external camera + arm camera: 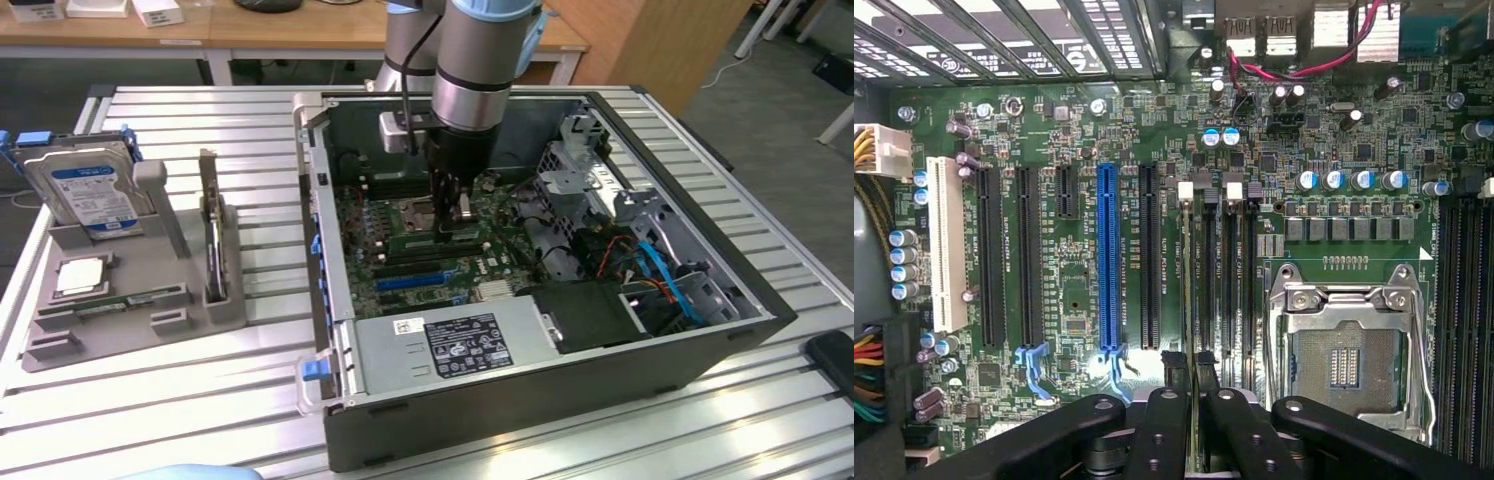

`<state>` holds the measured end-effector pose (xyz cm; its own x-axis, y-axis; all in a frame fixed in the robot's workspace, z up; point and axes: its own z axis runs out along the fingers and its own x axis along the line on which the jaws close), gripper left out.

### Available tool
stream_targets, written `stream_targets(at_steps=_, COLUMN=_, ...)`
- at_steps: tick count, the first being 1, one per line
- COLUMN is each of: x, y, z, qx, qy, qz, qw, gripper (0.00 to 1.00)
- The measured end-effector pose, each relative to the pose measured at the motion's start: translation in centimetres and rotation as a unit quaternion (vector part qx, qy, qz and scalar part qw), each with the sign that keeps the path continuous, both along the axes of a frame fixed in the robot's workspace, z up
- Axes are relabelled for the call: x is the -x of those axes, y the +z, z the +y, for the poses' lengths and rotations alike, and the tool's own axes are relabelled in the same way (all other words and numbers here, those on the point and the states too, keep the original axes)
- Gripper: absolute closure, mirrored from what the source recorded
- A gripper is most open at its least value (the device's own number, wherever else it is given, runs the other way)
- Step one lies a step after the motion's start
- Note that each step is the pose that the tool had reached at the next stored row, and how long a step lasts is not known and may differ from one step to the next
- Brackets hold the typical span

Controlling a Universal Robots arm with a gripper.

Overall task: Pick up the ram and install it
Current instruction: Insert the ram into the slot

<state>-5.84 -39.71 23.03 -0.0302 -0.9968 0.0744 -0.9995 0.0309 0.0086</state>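
**Risk.** The tool (1189, 360) has the ram (1195, 330) edge-on directly over the bank of memory slots (1229, 270), so alignment is the main hazard. In my judgement:
- If the stick is skewed along its length, or sits over the gap between two slots, downward pressure would land on a slot wall. That could chip the board edge or bend the contacts.
- A notch turned the wrong way would stop the stick from seating however hard it is pressed.
- The white end latches (1185, 190) at the far end of the slots must stand clear, or one end of the stick would ride high.
- The grip is on a thin edge, so the stick could pivot between the fingers under load.

**Tool.** The jaws stand narrow and are clamped on the ram, whose top edge shows as a fine line running away from between the fingertips. I cannot tell whether the lower edge has entered a slot.

**Surroundings.**
- Just beside the tool on one side lies the open processor socket (1351, 355).
- On the other side, a little further off, is the blue expansion slot (1108, 265).
- In the exterior view the tool (461, 212) reaches down into the open computer case (534, 395).
- The power supply (447, 345) is nearer the camera than the tool.
- Well apart, toward the exterior view's left, a grey fixture (120, 335) on the table (200, 125) carries a hard drive (87, 190).
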Motion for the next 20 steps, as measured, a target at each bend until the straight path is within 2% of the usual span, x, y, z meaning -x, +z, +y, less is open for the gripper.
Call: stream_targets(at_steps=20, x=0.19, y=-0.21, z=0.00, qx=0.0000, qy=-0.011, qz=-0.0004, qw=0.9999, gripper=0.87)
